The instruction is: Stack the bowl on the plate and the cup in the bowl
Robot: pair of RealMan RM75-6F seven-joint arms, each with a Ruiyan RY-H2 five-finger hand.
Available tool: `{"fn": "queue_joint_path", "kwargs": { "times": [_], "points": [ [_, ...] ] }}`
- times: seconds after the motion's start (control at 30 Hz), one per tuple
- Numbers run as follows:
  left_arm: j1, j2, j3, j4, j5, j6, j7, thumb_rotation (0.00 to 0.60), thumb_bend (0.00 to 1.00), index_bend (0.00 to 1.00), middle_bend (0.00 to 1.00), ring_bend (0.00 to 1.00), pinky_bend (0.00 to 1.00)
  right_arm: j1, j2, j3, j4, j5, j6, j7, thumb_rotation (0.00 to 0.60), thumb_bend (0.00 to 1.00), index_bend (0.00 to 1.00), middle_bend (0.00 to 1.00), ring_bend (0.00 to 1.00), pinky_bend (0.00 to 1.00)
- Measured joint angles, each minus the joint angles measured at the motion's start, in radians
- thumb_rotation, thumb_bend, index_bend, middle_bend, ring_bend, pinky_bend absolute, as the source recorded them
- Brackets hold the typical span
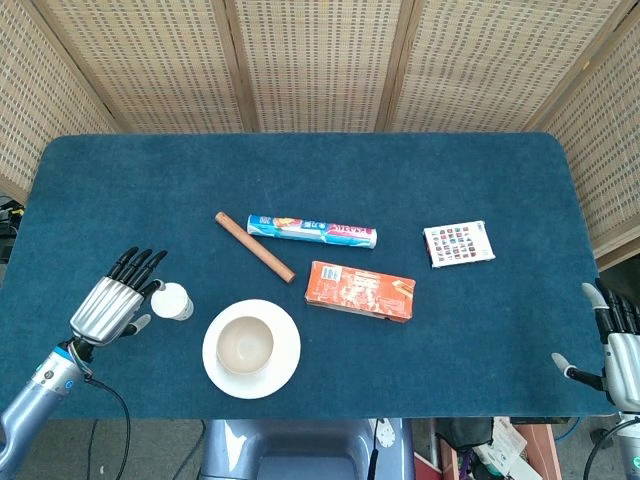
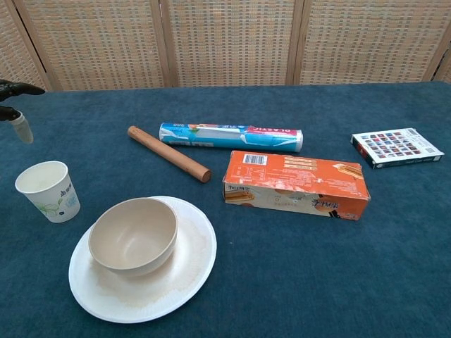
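A beige bowl [image 1: 246, 345] [image 2: 134, 234] sits upright on the white plate [image 1: 283, 368] [image 2: 190, 267] near the table's front left. A white paper cup [image 1: 173, 301] [image 2: 49, 191] stands upright on the cloth just left of the plate. My left hand [image 1: 113, 303] hovers open beside the cup's left, fingers spread and holding nothing; only its fingertips [image 2: 13, 89] show at the chest view's left edge. My right hand [image 1: 615, 345] is at the table's front right corner, open and far from these objects.
A wooden rod [image 1: 255, 246], a blue foil roll [image 1: 312, 231], an orange box [image 1: 360, 290] and a small card pack [image 1: 458, 243] lie across the middle of the blue table [image 1: 480, 150]. Wicker screens stand behind.
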Motion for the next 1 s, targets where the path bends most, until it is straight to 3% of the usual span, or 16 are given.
{"fn": "queue_joint_path", "kwargs": {
  "times": [0.23,0.73,1.0],
  "points": [
    [-0.008,-0.043,-0.011,0.072,-0.031,-0.059,-0.014,0.6,0.22,0.42,0.0,0.0,0.04,0.0,0.0,0.0,0.0,0.001,0.0,0.002,0.6,0.14,0.0,0.0,0.0,0.0],
    [-0.017,-0.104,0.003,0.119,-0.011,-0.095,0.028,0.6,0.24,0.51,0.02,0.0,0.05,-0.004,0.003,0.003,0.003,0.004,0.005,0.012,0.6,0.14,0.0,0.0,0.0,0.0],
    [-0.02,-0.158,-0.007,0.185,-0.015,-0.099,0.034,0.6,0.3,0.58,0.06,0.0,0.06,-0.003,0.003,0.001,-0.001,-0.001,0.005,0.006,0.6,0.14,0.0,0.0,0.0,0.0]
  ]
}}
